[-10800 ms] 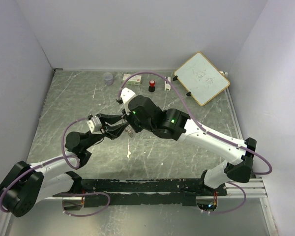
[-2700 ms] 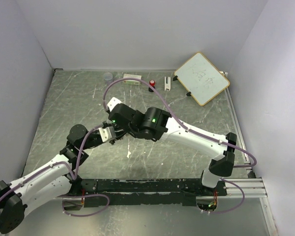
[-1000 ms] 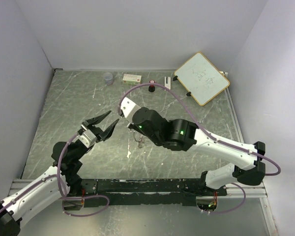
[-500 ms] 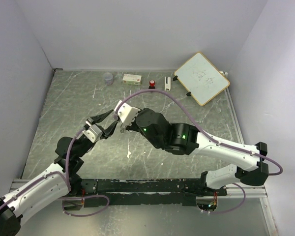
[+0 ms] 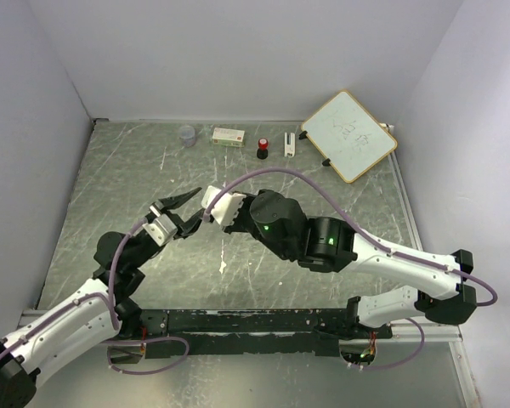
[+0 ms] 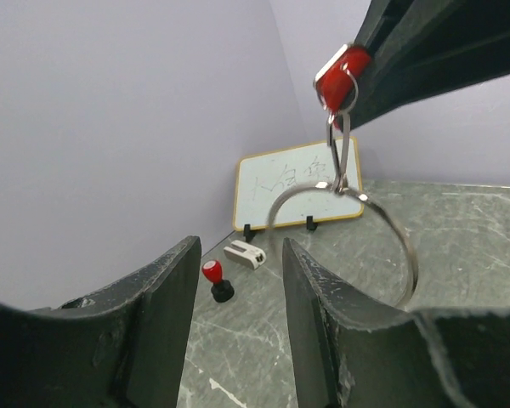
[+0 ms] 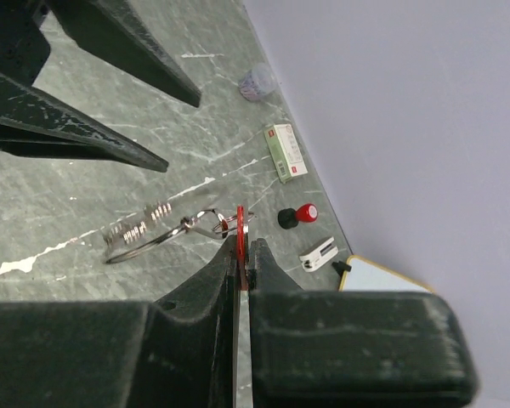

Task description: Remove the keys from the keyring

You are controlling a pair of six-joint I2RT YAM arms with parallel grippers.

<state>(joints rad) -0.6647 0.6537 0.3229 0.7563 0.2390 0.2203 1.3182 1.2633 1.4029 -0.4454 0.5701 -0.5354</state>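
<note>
The right gripper (image 7: 240, 246) is pressed together on a small key with a red plastic head (image 6: 340, 72), pinching the head flat between its black fingers (image 6: 433, 51). From that key a thin silver wire keyring (image 6: 389, 228) hangs by a short metal link, clear of the mottled grey-green table (image 5: 110, 170). In the right wrist view the ring trails away from the key towards the left arm, and a small coiled piece (image 7: 138, 231) sits on its wire. No green-headed key can be made out in any view.

The left gripper (image 6: 240, 255) is spread about halfway and holds nothing. Both grippers meet left of the table's middle, the left one just to the left of the right one.

The coming move, as I judge it, turns on this: the ring lies ahead of the left gripper and off to the right of its gap, roughly in line with its right finger (image 6: 323, 323) rather than between the two. The chain of key, link and ring runs downwards, with the ring's open face turned towards the left wrist camera. The left gripper is the free one and the nearer, so it would need to shift right and forward to take the wire while the right one keeps the key.
</note>
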